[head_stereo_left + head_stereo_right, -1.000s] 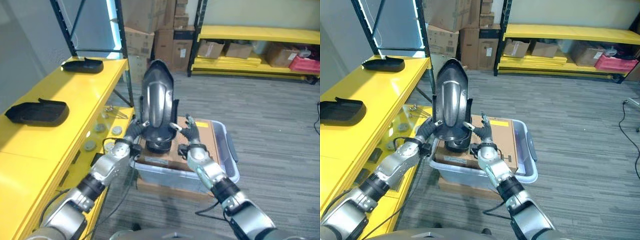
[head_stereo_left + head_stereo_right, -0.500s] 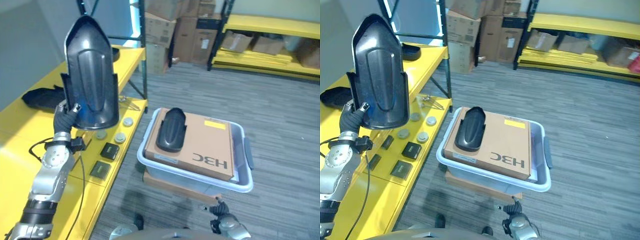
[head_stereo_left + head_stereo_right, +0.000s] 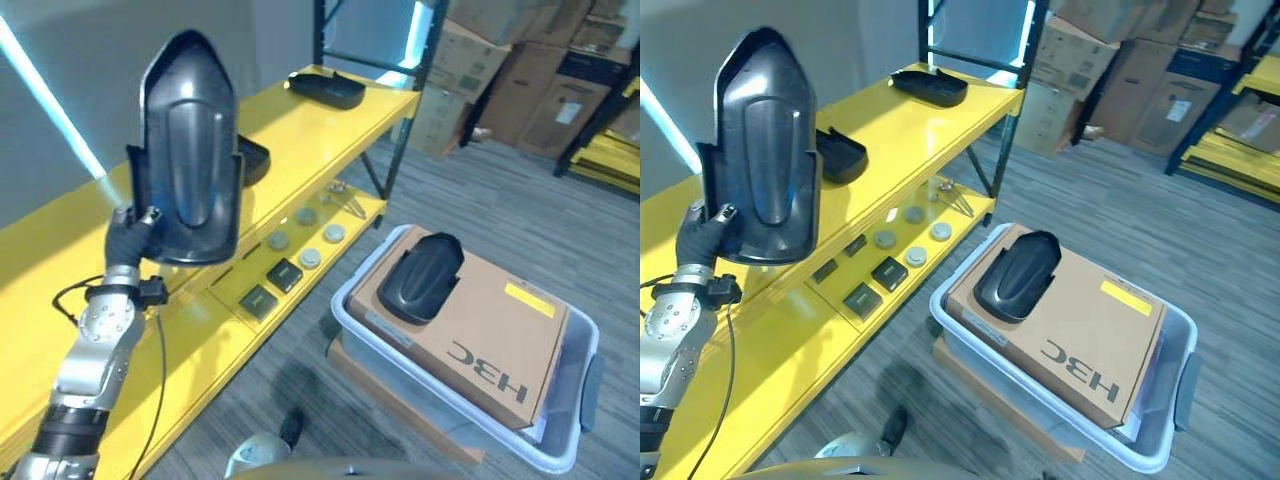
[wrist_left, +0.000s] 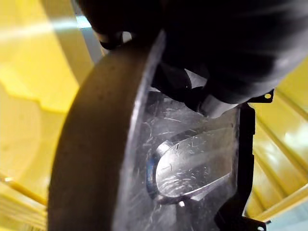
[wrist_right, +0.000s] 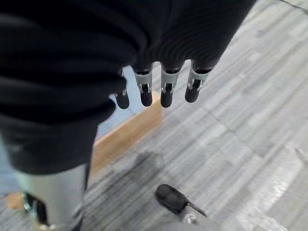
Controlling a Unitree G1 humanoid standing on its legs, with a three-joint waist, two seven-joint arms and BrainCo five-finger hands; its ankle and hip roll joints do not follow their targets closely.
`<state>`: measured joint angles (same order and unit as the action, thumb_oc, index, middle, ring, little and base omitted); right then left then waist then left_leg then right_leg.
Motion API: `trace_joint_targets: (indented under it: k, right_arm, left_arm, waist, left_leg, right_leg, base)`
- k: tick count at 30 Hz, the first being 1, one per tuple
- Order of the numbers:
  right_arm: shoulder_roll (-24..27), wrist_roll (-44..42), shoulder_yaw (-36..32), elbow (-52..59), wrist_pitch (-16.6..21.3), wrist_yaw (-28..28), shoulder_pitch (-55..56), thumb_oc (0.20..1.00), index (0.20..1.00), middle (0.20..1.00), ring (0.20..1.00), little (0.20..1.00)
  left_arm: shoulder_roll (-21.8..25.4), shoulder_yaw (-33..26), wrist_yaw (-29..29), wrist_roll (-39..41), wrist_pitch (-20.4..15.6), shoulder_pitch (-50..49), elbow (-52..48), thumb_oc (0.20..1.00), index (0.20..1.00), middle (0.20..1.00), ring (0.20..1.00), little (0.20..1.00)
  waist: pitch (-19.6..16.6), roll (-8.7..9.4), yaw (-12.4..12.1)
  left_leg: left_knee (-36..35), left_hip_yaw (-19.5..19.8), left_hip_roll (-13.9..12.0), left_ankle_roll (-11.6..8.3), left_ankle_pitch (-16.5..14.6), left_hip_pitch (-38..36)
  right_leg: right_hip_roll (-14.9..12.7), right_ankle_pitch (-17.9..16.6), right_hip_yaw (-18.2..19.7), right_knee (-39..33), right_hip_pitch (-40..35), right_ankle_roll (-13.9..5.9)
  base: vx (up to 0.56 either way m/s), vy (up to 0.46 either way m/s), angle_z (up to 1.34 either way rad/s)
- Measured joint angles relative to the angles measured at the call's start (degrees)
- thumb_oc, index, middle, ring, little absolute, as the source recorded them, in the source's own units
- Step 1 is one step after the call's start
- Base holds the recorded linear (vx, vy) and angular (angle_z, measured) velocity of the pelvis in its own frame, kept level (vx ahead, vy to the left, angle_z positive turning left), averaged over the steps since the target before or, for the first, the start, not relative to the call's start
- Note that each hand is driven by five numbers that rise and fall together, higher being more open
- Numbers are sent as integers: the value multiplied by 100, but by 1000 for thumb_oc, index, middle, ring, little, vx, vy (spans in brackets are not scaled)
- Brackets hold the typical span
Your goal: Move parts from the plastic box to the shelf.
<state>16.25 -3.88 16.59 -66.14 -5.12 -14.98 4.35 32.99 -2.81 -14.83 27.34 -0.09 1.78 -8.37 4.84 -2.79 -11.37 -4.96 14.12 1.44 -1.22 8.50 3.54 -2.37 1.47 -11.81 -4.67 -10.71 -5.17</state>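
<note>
My left hand [image 3: 124, 238] is shut on the lower edge of a large black moulded part [image 3: 186, 160] and holds it upright above the yellow shelf [image 3: 330, 140]. The left wrist view shows the part's scratched inner face [image 4: 192, 163] close up. A second black part [image 3: 421, 277] lies on a flat cardboard box [image 3: 500, 330] that rests in the pale plastic box [image 3: 345, 318] on the floor at the right. My right hand [image 5: 166, 91] hangs over the grey floor with its fingers straight and nothing in it.
Two more black parts [image 3: 325, 88] [image 3: 252, 160] lie on the shelf top, the nearer one partly behind the held part. Round discs [image 3: 310, 258] and dark blocks [image 3: 284, 275] sit on the lower shelf level. A black upright [image 3: 402, 110] stands at the shelf's far corner, with stacked cartons [image 3: 505, 60] behind it.
A second ago both hands held the part over the plastic box. The right hand has let go and dropped; the left carried it over the shelf. The camera has turned left.
</note>
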Motion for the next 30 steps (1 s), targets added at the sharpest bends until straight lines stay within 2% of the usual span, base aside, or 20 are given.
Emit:
trace_joint_targets:
  k: [1, 3, 5, 6, 7, 9, 10, 11, 13, 15, 18, 20, 21, 22, 23, 25, 26, 27, 28, 30]
  right_arm:
    - [39, 110, 98, 0, -7, 5, 3, 1000, 1000, 1000, 1000, 1000]
    - [43, 211, 99, 127, -34, 14, 108, 1000, 1000, 1000, 1000, 1000]
    - [47, 196, 7, 152, -26, -3, 304, 1000, 1000, 1000, 1000, 1000]
    - [71, 186, -5, 119, -25, -11, 441, 1000, 1000, 1000, 1000, 1000]
    - [151, 170, -10, 87, -22, -14, 560, 1000, 1000, 1000, 1000, 1000]
    - [92, 139, -220, -17, -6, -17, 525, 1000, 1000, 1000, 1000, 1000]
    - [48, 178, -279, -32, 5, -15, 360, 1000, 1000, 1000, 1000, 1000]
    - [41, 208, -315, -25, 32, -18, 294, 1000, 1000, 1000, 1000, 1000]
    - [89, 236, -168, -32, 48, -12, 207, 1000, 1000, 1000, 1000, 1000]
    - [55, 395, -137, -43, 48, -8, 143, 1000, 1000, 1000, 1000, 1000]
    - [-18, 410, -118, -238, 111, -1, -98, 1000, 1000, 1000, 1000, 1000]
    - [-38, 402, -120, -234, 159, -3, -112, 1000, 1000, 1000, 1000, 1000]
    - [-48, 363, -150, -248, 173, -12, -119, 1000, 1000, 1000, 1000, 1000]
    - [-39, 314, -157, -290, 209, -23, -109, 1000, 1000, 1000, 1000, 1000]
    - [22, 115, -311, -392, 390, -63, -107, 1000, 1000, 1000, 1000, 1000]
    - [-5, 57, -366, -397, 503, -54, -127, 1000, 1000, 1000, 1000, 1000]
    - [-3, -55, -406, -391, 564, -38, -185, 1000, 1000, 1000, 1000, 1000]
    - [18, -107, -580, -322, 646, -8, -227, 1000, 1000, 1000, 1000, 1000]
    - [37, -141, -627, -255, 677, -11, -256, 1000, 1000, 1000, 1000, 1000]
    - [39, -149, -667, -222, 737, 8, -226, 1000, 1000, 1000, 1000, 1000]
  left_arm:
    - [-44, -29, 11, -6, -51, -70, -24, 200, 200, 200, 200, 200]
    - [-64, -58, 44, 2, -52, -201, -190, 200, 200, 200, 200, 200]
    - [-191, -45, 144, 4, -50, -202, -163, 200, 200, 200, 200, 200]
    - [-370, -28, 187, 7, -50, -208, -144, 200, 200, 200, 200, 200]
    - [-489, 1, 213, 8, -65, -200, -144, 200, 200, 200, 200, 200]
    - [-591, 97, 241, 0, -230, -206, -163, 200, 200, 200, 200, 200]
    - [-498, 56, 233, -51, -288, -213, -174, 200, 200, 200, 200, 200]
    - [-481, 36, 203, -61, -288, -276, -169, 200, 200, 200, 200, 200]
    - [-493, 27, 86, -66, -288, -443, -157, 200, 200, 200, 200, 200]
    - [-479, 31, 38, -65, -290, -449, -116, 200, 200, 200, 200, 200]
    - [-275, -81, 77, -65, -290, -455, -3, 200, 200, 200, 200, 200]
    - [-178, -173, 137, -61, -289, -455, 69, 200, 200, 200, 200, 200]
    - [-143, -177, 165, -52, -289, -432, 70, 200, 200, 200, 200, 200]
    - [-141, -163, 216, -48, -289, -354, 121, 200, 200, 200, 200, 200]
    - [-86, -87, 299, -49, -295, -153, 280, 200, 200, 200, 200, 200]
    - [50, 22, 296, -44, -330, 31, 440, 200, 200, 200, 200, 200]
    - [104, 76, 277, -40, -351, 58, 460, 200, 200, 200, 200, 200]
    - [148, 170, 228, -38, -370, 59, 469, 200, 200, 200, 200, 200]
    - [188, 257, 220, -36, -370, 74, 468, 200, 200, 200, 200, 200]
    - [202, 439, 243, -39, -369, 180, 504, 200, 200, 200, 200, 200]
  waist:
    - [3, 12, 1]
    - [79, 199, -84]
    - [177, 310, 8]
    - [209, 256, 61]
    - [184, 127, 114]
    - [273, -10, 193]
    - [377, 90, 258]
    - [393, 128, 172]
    - [301, 42, 28]
    - [230, 64, 106]
    - [204, 172, -16]
    - [192, 201, -19]
    - [197, 205, 1]
    - [202, 137, 38]
    - [278, -14, 160]
    - [320, 79, 291]
    - [375, 173, 366]
    - [393, 171, 425]
    - [441, 44, 551]
    - [483, 36, 706]
  left_leg:
    - [0, 0, -36, -41, -35, 57]
    - [0, -423, -96, -90, -761, 369]
    - [201, -1550, -173, 198, -739, 483]
    - [371, -2294, -244, 242, -871, 482]
    - [355, -2688, -313, 220, -969, 448]
    - [162, -3047, -295, 238, -1011, 436]
    - [286, -3219, -231, -64, -900, 559]
    - [625, -3154, -237, 118, -744, 653]
    - [917, -3081, -319, 71, -739, 448]
    - [591, -3090, -79, 179, -421, 254]
    - [466, -2963, 228, 351, -366, 142]
    - [470, -2902, 304, 449, -403, 120]
    - [493, -2845, 341, 537, -461, 116]
    - [466, -2773, 384, 664, -435, 71]
    - [476, -2492, 426, 873, -463, -115]
    - [448, -2366, 646, 997, -554, -234]
    - [461, -2328, 733, 1055, -577, -289]
    - [516, -2195, 721, 1019, -585, -254]
    - [568, -2112, 627, 1007, -544, -179]
    - [549, -2043, 594, 803, -635, -173]
  right_leg:
    - [30, 9, -91, -6, 6, 59]
    - [-23, -49, -814, 4, 50, 204]
    - [-257, -3, -1396, 56, -40, 224]
    - [-321, 106, -1680, 211, -120, 213]
    - [-269, 267, -1855, 370, -164, 163]
    - [-368, 412, -1995, 751, -100, 181]
    - [-607, 699, -1849, 768, -3, 98]
    - [-709, 729, -1814, 864, 37, 58]
    - [-711, 829, -1554, 950, 28, -106]
    - [-823, 875, -1266, 962, -39, -184]
    - [-1015, 788, -1192, 915, -71, -127]
    - [-1093, 760, -1201, 1087, -57, -177]
    - [-1143, 671, -1189, 1283, -18, -317]
    - [-1208, 671, -1154, 1805, 118, -349]
    - [-1615, 573, -713, 4037, 1028, -443]
    - [-1811, 515, -63, 5391, 1830, -501]
    - [-1671, 533, 359, 5808, 2413, -500]
    - [-1397, 664, 576, 5688, 2721, -378]
    - [-1142, 748, 562, 4969, 2690, -294]
    - [-1012, 652, 452, 3654, 2736, -248]
  base:
    - [-41, -36, 98]
    - [-54, 0, 141]
    - [-19, 54, 150]
    - [21, 92, 171]
    - [53, 128, 170]
    - [100, 165, 165]
    - [148, 160, 110]
    - [158, 162, 26]
    - [122, 120, -36]
    - [181, 165, 8]
    - [228, 203, -8]
    - [201, 246, 17]
    - [170, 277, 31]
    - [201, 295, 59]
    - [146, 206, 73]
    - [147, -32, 63]
    - [126, -193, 37]
    - [157, -328, 53]
    - [230, -338, 74]
    - [276, -376, 88]
